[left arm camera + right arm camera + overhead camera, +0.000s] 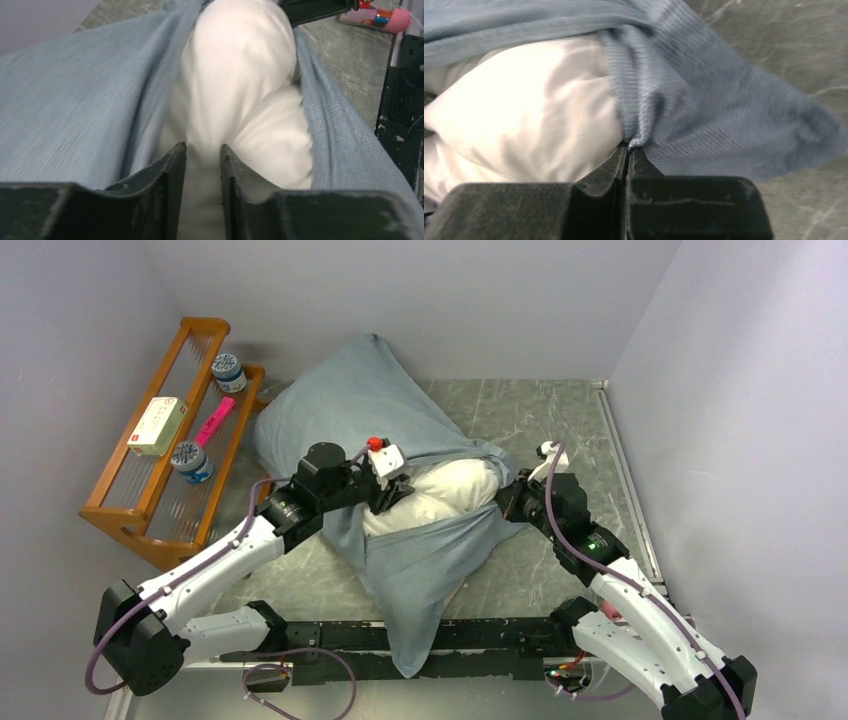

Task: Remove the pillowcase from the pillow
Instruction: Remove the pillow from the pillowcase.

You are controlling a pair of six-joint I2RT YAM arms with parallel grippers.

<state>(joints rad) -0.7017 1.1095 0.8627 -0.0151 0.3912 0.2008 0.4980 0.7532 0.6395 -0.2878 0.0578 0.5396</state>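
The grey-blue pillowcase (340, 405) lies across the table, its mouth spread towards the arms. The white pillow (450, 490) bulges out of that mouth. My left gripper (397, 498) sits at the left side of the bulge. In the left wrist view its jaws (203, 147) stand a little apart, open, with the pillow (235, 75) running into the gap and pillowcase (65, 100) on both sides. My right gripper (505, 502) is at the right side of the mouth. There it (629, 146) is shut on a pinched fold of the pillowcase (724, 110), right beside the pillow (524, 110).
A wooden rack (120, 510) stands at the left wall with two jars (228, 370), a box (158, 425) and a pink item (215, 420). A loose tail of pillowcase hangs over the black rail (480, 635) at the near edge. A pink object (380, 17) lies by the right arm's base.
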